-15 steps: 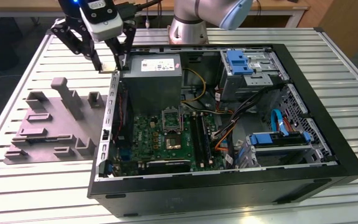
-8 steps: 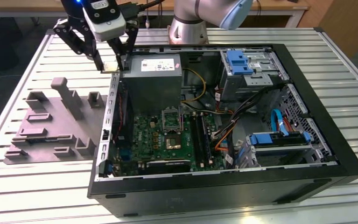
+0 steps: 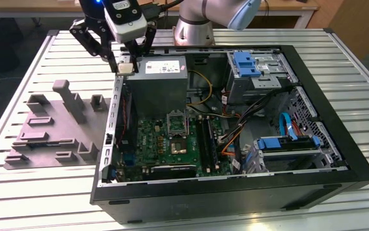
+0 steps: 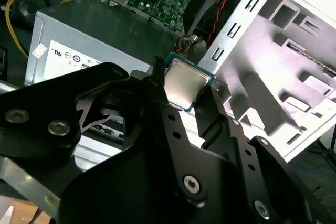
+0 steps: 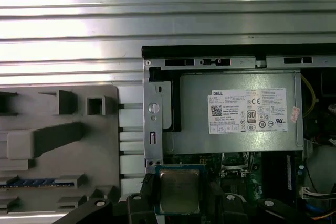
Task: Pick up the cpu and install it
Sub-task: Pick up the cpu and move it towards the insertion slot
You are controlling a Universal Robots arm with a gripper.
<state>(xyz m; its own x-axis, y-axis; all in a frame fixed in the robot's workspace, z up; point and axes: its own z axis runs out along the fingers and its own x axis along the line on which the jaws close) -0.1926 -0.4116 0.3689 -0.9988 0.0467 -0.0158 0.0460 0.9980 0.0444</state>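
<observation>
Item under inspection: the cpu (image 4: 184, 84), silvery top and blue-green rim. It is clamped edge-on in the gripper (image 3: 128, 66), jaws closed on it. It is held above the edge of the open computer case (image 3: 203, 197), near the grey power supply (image 3: 161, 82). The metal-framed socket (image 3: 177, 122) on the green motherboard (image 3: 165, 144) lies well apart. The grey fixture (image 3: 49, 139) lies beside the case on the slatted table (image 3: 364, 96).

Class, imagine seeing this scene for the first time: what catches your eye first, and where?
The open black computer case, green board exposed, dominates the exterior view. Near its power supply, the claw grips the cpu by its edges. A grey fixture lies at the exterior view's left.
</observation>
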